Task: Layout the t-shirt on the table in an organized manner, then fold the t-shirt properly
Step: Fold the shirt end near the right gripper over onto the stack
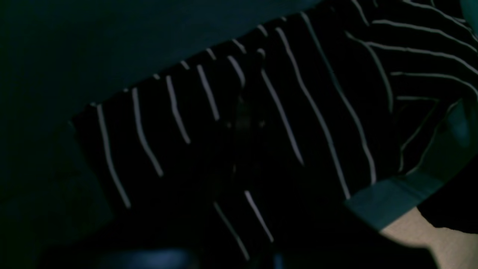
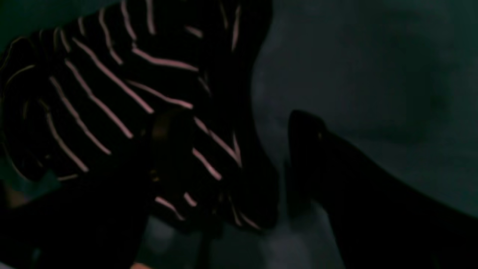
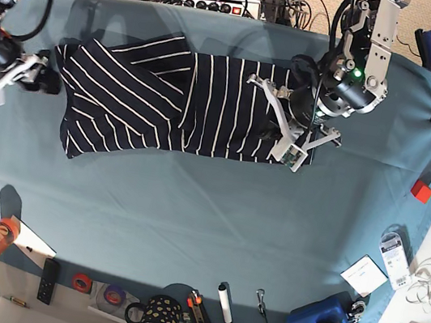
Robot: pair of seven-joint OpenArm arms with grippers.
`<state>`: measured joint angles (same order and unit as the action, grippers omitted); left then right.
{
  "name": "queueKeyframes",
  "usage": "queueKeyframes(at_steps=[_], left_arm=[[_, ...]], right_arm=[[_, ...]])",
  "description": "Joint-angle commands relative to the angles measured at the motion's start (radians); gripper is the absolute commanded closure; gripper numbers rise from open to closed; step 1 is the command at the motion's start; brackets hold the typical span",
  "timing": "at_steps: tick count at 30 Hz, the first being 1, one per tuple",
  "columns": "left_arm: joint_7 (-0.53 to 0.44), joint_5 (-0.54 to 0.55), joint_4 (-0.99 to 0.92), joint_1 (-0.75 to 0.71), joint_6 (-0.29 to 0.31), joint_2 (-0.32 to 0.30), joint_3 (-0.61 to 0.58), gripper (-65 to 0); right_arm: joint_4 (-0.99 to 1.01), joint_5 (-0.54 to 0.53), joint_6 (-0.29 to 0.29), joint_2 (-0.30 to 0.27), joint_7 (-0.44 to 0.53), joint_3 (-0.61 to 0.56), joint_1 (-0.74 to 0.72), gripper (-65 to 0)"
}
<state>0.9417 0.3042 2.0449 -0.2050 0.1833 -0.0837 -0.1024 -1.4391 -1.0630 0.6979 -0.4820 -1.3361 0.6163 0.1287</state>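
T-shirt [image 3: 168, 101] flat on table [image 3: 213, 227]; left gripper [image 3: 285, 136] closed above t-shirt, right gripper [image 3: 28, 73] released

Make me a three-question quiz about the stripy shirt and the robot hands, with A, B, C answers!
1. Where is the t-shirt?
A. on the floor
B. spread on the table's far half
C. hanging off an arm

2. What colour are its stripes?
A. white
B. red
C. yellow

3. How does the right gripper stand?
A. shut on a cup
B. shut on the shirt
C. open, beside the shirt's sleeve end

Answers:
1 B, the base view shows it lying flat on the teal cloth.
2 A, thin white lines cross the dark fabric.
3 C, the right wrist view shows its fingers apart with nothing between.
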Motion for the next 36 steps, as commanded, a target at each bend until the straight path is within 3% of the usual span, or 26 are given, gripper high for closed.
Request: queueKeyframes(at_steps=[1,11,18,24,26,31,36], left_arm=[[-0.023,0.011,0.019,0.005,0.002,0.001,0.0,0.0],[-0.026,0.01,0.019,0.006,0.002,0.0,0.0,0.0],[-0.026,0.011,0.019,0.006,0.002,0.001,0.0,0.0],[-0.033,0.01,0.019,0.006,0.002,0.001,0.0,0.0],[-0.034,0.011,0.019,0.005,0.002,0.001,0.0,0.0],[-0.033,0.011,0.019,0.005,0.002,0.001,0.0,0.0],[-0.021,0.011,0.019,0.006,0.002,0.001,0.0,0.0]], right_arm=[[0.018,-0.035,0.0,-0.025,0.017,-0.011,-0.025,-39.4],[0.112,-0.048,0.0,-0.006,0.002,-0.263,-0.079,-39.4],[0.112,0.073,0.0,0.092,0.002,-0.269,-0.076,-39.4],[0.112,0.079,0.0,0.107,-0.005,-0.27,-0.076,-39.2],[0.112,0.092,0.0,0.108,-0.015,-0.27,-0.076,-31.9],[0.111,0.098,0.0,0.106,-0.034,-0.269,-0.076,0.0],[0.087,0.244,0.0,0.066,0.039,-0.254,-0.081,0.0]])
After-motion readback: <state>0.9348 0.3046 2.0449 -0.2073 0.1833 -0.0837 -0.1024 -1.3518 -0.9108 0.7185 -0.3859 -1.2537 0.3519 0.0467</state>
